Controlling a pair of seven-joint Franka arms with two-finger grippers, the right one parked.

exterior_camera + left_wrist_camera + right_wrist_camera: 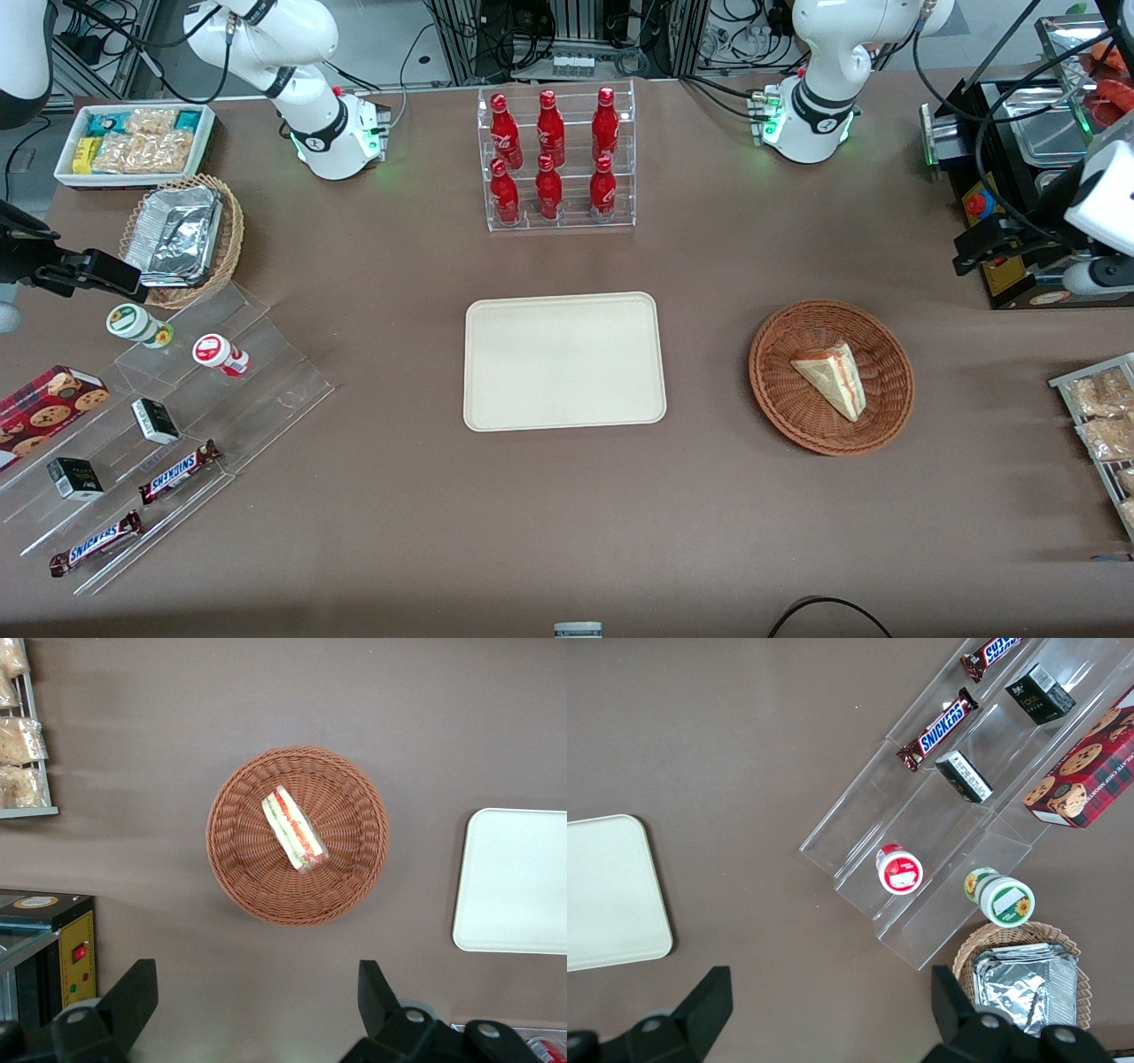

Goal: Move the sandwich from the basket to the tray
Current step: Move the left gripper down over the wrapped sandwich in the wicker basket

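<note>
The sandwich [833, 377] [295, 829], a pale wedge with red and green filling along its edge, lies in the round reddish-brown wicker basket [771, 390] [230, 868]. The cream tray [563, 361] [518, 881] [607, 895] lies flat at the table's middle, beside the basket, with nothing on it. My gripper [974, 246] [255, 997] hangs well above the table toward the working arm's end, farther from the front camera than the basket. Its fingers [133, 992] stand wide open with only bare table between them, clear of the basket's rim.
A black machine with a red button [1019, 177] [53, 948] stands close to the gripper. A wire rack of snack packets [1103, 425] [18, 726] lies by the table edge near the basket. A rack of red bottles [560, 159] stands farther back than the tray.
</note>
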